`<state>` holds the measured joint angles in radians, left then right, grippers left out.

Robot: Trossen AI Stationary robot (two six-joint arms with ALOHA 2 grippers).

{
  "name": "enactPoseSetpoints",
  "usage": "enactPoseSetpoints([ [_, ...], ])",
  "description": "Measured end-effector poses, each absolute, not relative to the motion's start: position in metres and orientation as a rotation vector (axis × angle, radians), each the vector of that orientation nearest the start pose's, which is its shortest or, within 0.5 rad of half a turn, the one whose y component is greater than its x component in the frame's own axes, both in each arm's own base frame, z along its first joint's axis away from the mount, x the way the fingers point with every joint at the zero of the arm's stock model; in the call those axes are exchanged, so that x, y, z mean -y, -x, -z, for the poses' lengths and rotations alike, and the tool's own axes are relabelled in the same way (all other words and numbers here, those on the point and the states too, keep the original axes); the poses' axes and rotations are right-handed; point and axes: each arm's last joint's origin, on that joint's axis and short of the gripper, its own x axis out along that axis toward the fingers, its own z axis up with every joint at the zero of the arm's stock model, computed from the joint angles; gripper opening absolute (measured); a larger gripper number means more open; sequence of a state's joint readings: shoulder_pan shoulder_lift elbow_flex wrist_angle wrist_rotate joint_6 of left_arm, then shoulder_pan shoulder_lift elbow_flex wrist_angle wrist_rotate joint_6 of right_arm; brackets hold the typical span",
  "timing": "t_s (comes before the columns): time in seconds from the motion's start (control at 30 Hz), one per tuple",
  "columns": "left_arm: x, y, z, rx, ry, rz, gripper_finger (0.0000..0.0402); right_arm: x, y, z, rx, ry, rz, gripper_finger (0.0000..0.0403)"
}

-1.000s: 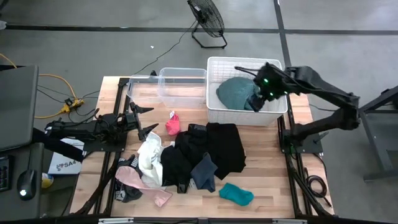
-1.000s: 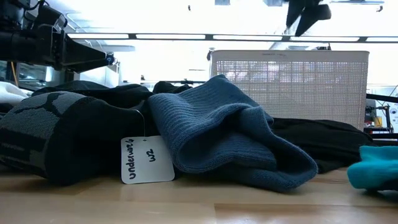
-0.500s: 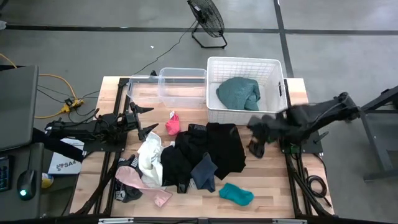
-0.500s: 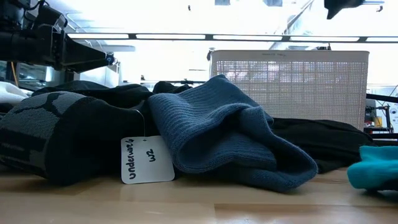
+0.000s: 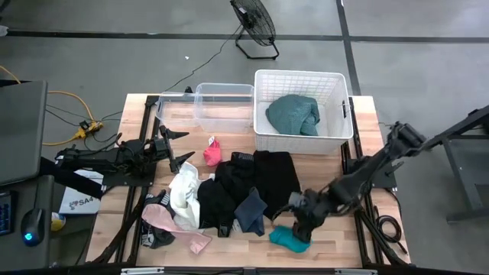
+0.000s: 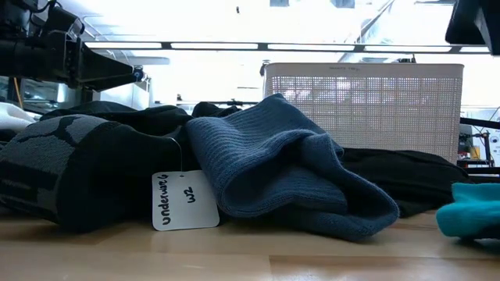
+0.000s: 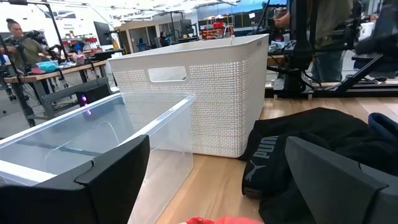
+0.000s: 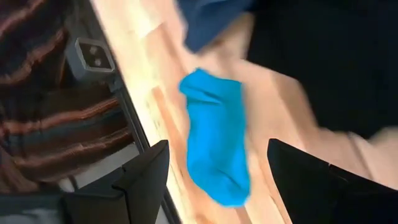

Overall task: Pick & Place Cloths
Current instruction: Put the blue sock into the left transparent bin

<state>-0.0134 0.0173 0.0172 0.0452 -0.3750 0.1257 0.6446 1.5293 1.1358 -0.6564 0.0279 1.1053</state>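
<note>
Tabletop [image 5: 321, 164]; right gripper [image 5: 300, 221] agape, empty

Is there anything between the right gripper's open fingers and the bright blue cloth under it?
Nothing. In the right wrist view, the right gripper hangs open above the bright blue cloth, with only air between them.

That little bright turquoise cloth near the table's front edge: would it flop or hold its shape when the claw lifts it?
The turquoise cloth lies flat and crumpled, so it will probably droop. It looks small and thin, likely very light. The open right gripper may pinch only one fold.
</note>
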Motion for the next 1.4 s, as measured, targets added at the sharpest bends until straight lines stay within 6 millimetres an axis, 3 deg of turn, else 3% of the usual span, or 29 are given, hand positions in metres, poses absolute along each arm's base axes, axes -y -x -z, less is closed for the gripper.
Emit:
enactPoseSetpoints([
  [0.2,-0.009,-0.096,-0.172,0.022,-0.115,-0.364,0.0367,-0.218,-0.252,-0.202,-1.226,-0.302,-0.162,0.0263],
  [0.33,-0.009,-0.096,-0.172,0.022,-0.116,-0.364,0.0367,-0.226,-0.252,-0.18,-1.31,-0.235,-0.199,0.0263],
  [0.8,-0.009,-0.096,-0.172,0.022,-0.115,-0.364,0.0367,-0.239,-0.249,-0.145,-1.321,0.013,-0.209,0.0254],
  [0.97,-0.009,-0.096,-0.172,0.022,-0.115,-0.364,0.0367,-0.239,-0.25,-0.138,-1.339,0.037,-0.208,0.019],
  [1.2,-0.009,-0.096,-0.172,0.022,-0.115,-0.364,0.0367,-0.233,-0.254,-0.139,-1.361,0.014,-0.195,0.0023],
  [1.4,-0.009,-0.096,-0.172,0.022,-0.116,-0.364,0.0367,-0.223,-0.262,-0.14,-1.388,-0.095,-0.141,0.0007],
])
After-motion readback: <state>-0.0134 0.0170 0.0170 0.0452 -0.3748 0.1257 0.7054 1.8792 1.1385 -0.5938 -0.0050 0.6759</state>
